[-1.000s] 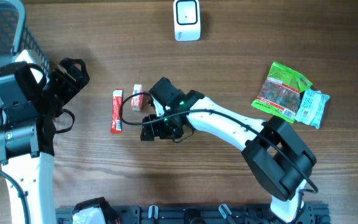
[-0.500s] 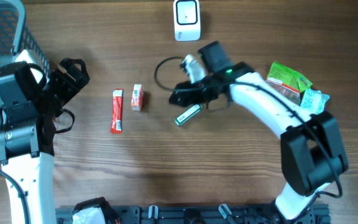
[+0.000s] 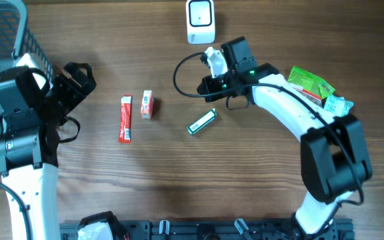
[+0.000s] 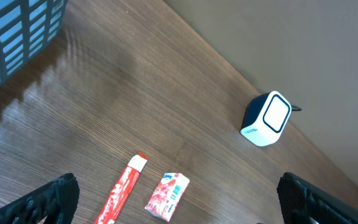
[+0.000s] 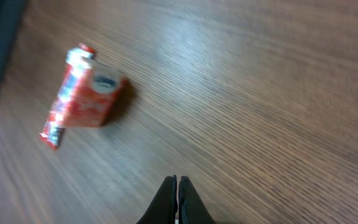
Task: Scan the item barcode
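Moved: the black right gripper (image 3: 204, 85) has swung away from the long red stick pack (image 3: 125, 119) and the small red-and-white carton (image 3: 147, 105) toward the white box-shaped barcode scanner (image 3: 200, 22). Its jaws are now pressed together on nothing.
Item: the slim green-and-white stick pack (image 3: 202, 123) lies loose on the wooden table (image 3: 179, 187), just robot-side of those jaws, not touching.
Long axis: diagonal, far end angled rightward.
Nearer arm: the right. The left gripper (image 3: 77, 75), spread wide, sits well apart.

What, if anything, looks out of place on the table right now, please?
The green stick pack lies askew on the table, short of the scanner, while the right gripper is shut on nothing. An empty, closed gripper looks odd for a scan.
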`<state>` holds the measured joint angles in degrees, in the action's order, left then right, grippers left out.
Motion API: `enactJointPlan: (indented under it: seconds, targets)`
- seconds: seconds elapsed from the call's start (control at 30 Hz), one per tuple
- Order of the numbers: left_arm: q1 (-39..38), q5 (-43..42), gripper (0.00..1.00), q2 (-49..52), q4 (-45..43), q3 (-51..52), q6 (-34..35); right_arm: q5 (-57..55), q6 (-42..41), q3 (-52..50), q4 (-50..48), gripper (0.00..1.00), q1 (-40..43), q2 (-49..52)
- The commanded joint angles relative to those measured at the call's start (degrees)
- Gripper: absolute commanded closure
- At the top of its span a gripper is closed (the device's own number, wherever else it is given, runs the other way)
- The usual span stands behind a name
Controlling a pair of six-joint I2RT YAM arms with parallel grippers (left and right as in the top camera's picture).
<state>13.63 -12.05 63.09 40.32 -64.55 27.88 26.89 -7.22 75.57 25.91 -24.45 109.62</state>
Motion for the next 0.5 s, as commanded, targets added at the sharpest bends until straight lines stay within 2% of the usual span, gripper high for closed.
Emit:
enactJointPlan:
  seconds: [0.0,0.23,0.47]
  targets:
    - [0.3,-0.1,0.00,-0.1,-0.1,0.0,-0.7,-1.6,0.5,0.7,1.6,0.95,-0.2,4.4]
    - [0.3,-0.1,0.00,-0.1,-0.1,0.0,-0.7,-1.7,-0.4,0.7,10.1,0.84,-0.2,5.7]
    - [0.3,-0.1,0.00,-0.1,-0.1,0.0,-0.7,-0.6,-0.7,0.7,23.4,0.80,-0.2,5.7]
